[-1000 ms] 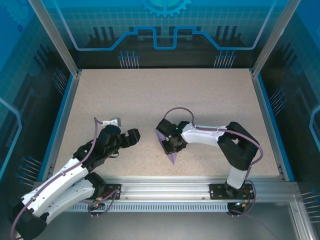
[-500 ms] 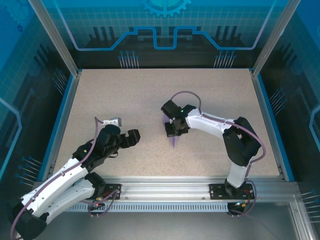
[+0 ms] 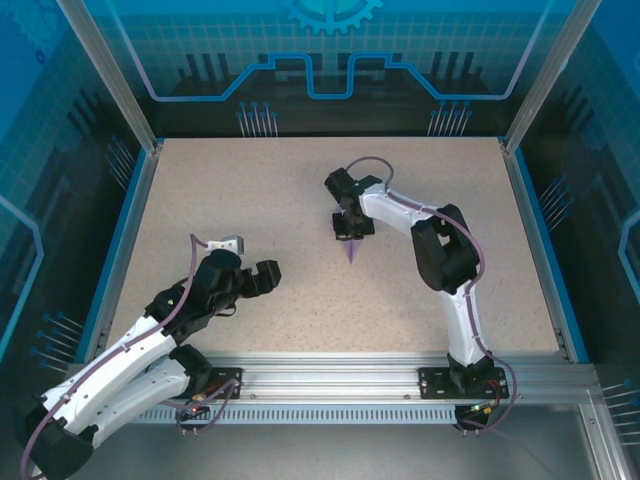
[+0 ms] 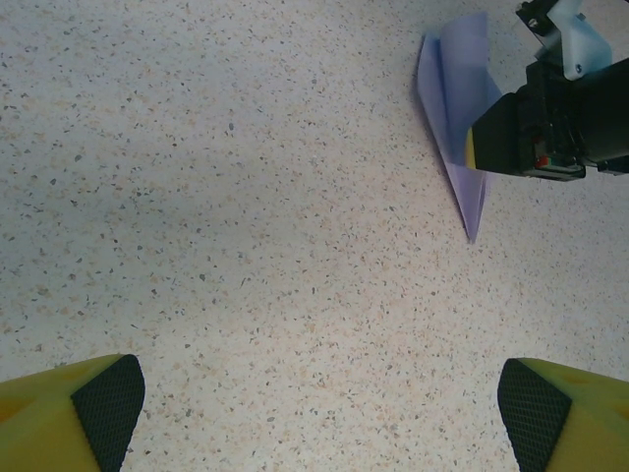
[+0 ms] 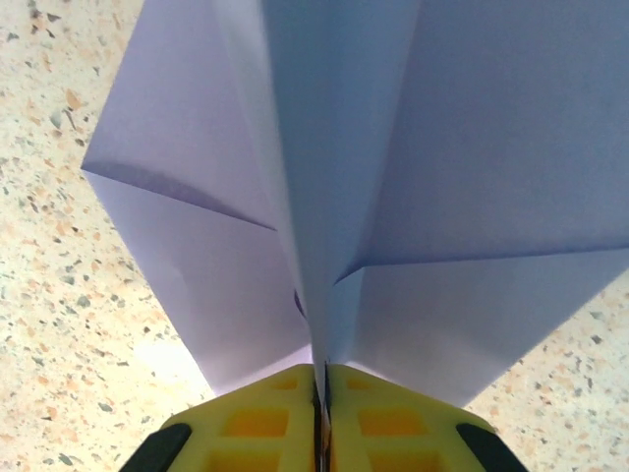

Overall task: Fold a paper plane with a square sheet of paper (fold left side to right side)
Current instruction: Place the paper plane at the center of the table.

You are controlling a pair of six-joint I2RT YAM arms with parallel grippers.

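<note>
The square sheet of paper stands folded as a slim lavender paper plane (image 3: 351, 250), its point toward the near edge. My right gripper (image 3: 349, 230) is shut on the plane's centre fold and holds it just above the speckled table. In the right wrist view the yellow fingers (image 5: 257, 423) pinch the crease of the paper plane (image 5: 413, 167), whose wings spread to both sides. The left wrist view has the paper plane (image 4: 453, 108) at upper right, with the right gripper (image 4: 474, 147) on it. My left gripper (image 3: 268, 275) is open and empty over bare table, well to the plane's left, its pads (image 4: 106, 401) far apart.
The speckled table (image 3: 250, 200) is bounded by blue rails and an aluminium frame (image 3: 130, 230). The right arm (image 3: 440, 250) stretches from its base toward the table's middle. A cable loops over the right wrist (image 3: 365, 165).
My right arm has carried the paper plane away from the near edge toward the table's middle, still shut on it. The left arm has stayed put.
</note>
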